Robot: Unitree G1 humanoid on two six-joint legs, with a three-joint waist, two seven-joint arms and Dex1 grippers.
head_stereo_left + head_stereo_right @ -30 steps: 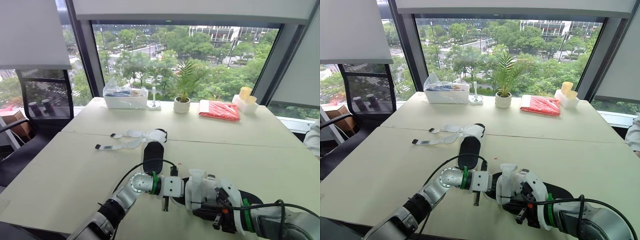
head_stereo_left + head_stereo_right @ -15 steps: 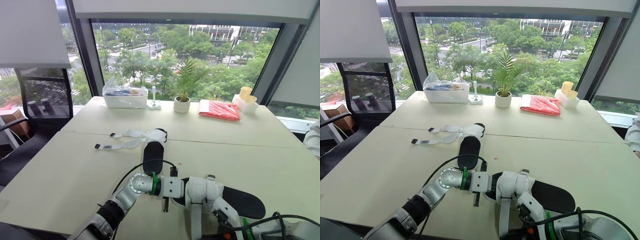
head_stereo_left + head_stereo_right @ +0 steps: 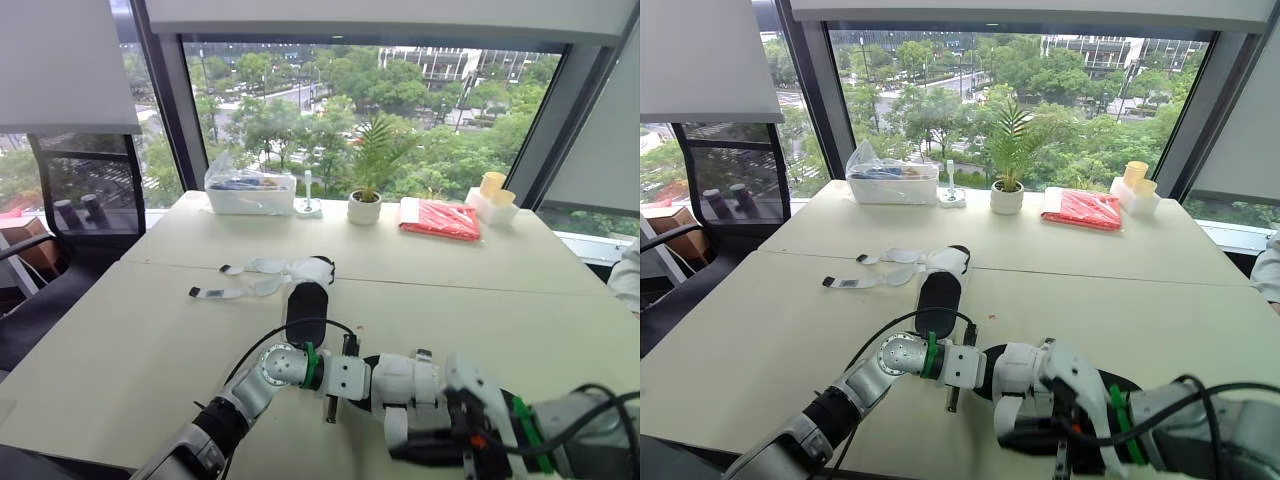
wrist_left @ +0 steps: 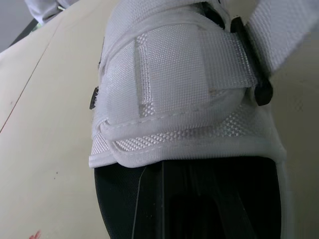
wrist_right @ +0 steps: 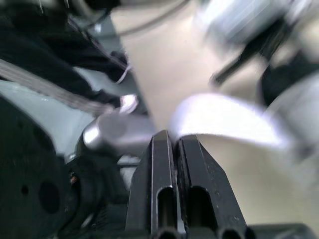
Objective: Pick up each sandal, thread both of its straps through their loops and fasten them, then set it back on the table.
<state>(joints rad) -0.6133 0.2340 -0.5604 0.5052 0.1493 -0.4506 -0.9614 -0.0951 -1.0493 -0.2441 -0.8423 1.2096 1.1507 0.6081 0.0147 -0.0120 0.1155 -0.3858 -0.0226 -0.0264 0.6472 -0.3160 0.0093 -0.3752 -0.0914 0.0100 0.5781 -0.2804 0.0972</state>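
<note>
Head view: the near sandal (image 3: 400,378) sits by the cream table's (image 3: 120,340) front edge. The left gripper (image 3: 348,378) is at its heel and the right gripper (image 3: 465,440) over it, with bare tabletop either side. The second sandal (image 3: 305,300) lies beyond, before tall windows.

Left wrist view: a woven strap (image 4: 189,94) looms close; whether the grip is closed cannot be told.

Right wrist view: fingers (image 5: 162,169) pressed together on a white strap (image 5: 224,119).

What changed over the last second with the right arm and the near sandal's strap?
The right gripper first drew the white strap out toward the robot, then swung back in over the near sandal. Its fingers are shut, apparently on the strap's end. The left gripper stayed at that sandal's left end. The far sandal lies unmoved, straps open.
</note>
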